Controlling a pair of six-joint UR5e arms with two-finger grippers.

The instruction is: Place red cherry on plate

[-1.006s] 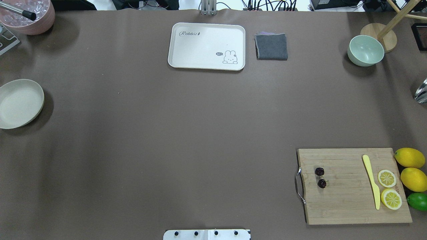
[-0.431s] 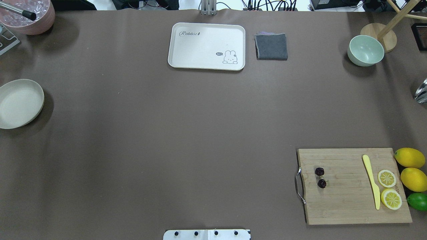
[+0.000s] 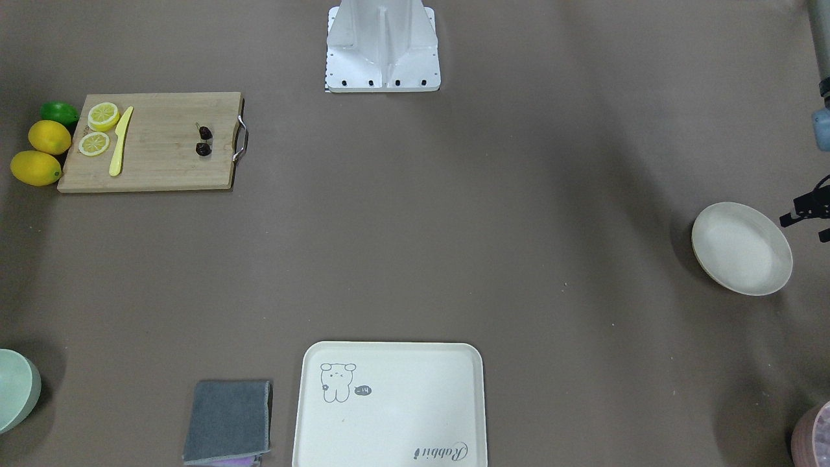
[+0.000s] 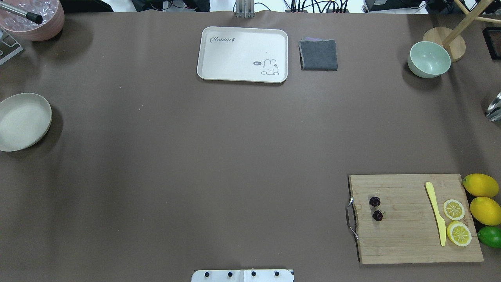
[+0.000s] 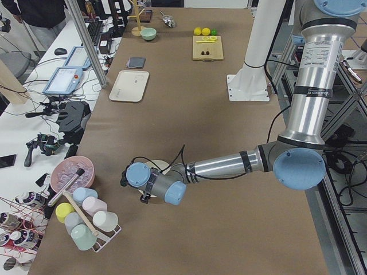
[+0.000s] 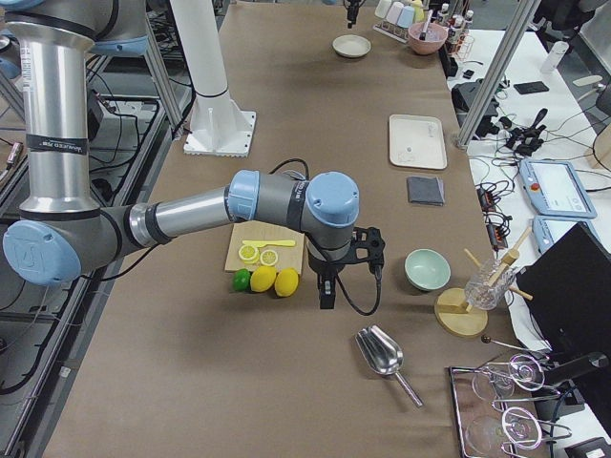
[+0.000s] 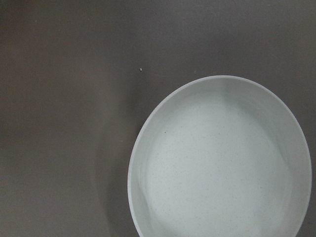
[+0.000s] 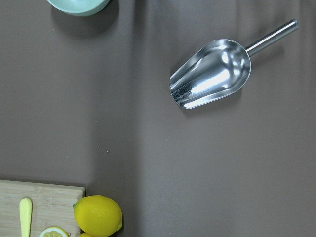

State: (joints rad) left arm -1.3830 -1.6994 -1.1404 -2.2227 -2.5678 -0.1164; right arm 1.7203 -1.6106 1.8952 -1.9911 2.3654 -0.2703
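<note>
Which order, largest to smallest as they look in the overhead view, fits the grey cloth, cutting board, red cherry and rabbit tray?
1. cutting board, though it lies nearest the camera, which flatters it
2. rabbit tray
3. grey cloth
4. red cherry

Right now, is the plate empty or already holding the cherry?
Empty. The plate shows only a bare cream inside in the left wrist view; the red cherry lies on the cutting board.

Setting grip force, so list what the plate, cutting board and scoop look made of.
Plate: matte cream, faintly speckled; likely plastic or fibre composite, ceramic possible. Cutting board: bamboo or wood, pale strips with visible grain. Scoop: polished metal, mirror-like highlights.
</note>
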